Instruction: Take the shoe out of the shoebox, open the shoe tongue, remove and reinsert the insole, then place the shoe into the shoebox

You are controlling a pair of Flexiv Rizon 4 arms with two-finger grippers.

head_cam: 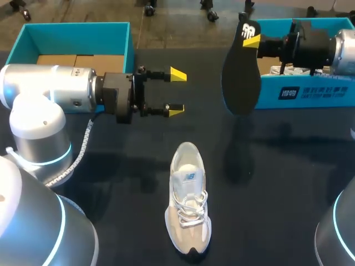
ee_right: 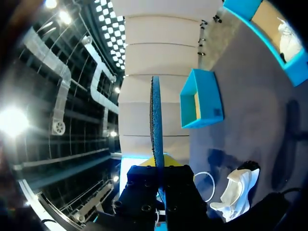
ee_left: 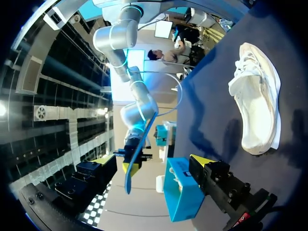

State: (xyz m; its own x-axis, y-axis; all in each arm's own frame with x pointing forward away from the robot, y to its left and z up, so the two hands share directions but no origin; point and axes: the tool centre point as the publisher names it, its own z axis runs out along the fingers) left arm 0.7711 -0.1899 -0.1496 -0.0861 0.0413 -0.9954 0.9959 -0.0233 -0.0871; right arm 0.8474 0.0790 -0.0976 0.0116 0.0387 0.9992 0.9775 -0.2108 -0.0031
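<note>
A white and grey sneaker (head_cam: 188, 205) lies on the black table near the front middle, toe toward me. It also shows in the left wrist view as the sneaker (ee_left: 257, 106) off to one side of the fingers. My right gripper (head_cam: 252, 41) is shut on the heel end of a black insole (head_cam: 241, 75), which hangs upright in the air beside the right shoebox (head_cam: 310, 91). In the right wrist view the insole (ee_right: 156, 115) stands edge-on between the fingers of that gripper (ee_right: 159, 163). My left gripper (head_cam: 177, 92) hovers open and empty left of the insole, above the table.
A second teal box (head_cam: 77, 39) with a cardboard floor stands at the back left, behind my left arm. The right shoebox holds another white sneaker. A white cable (head_cam: 83, 147) hangs along my left arm's base.
</note>
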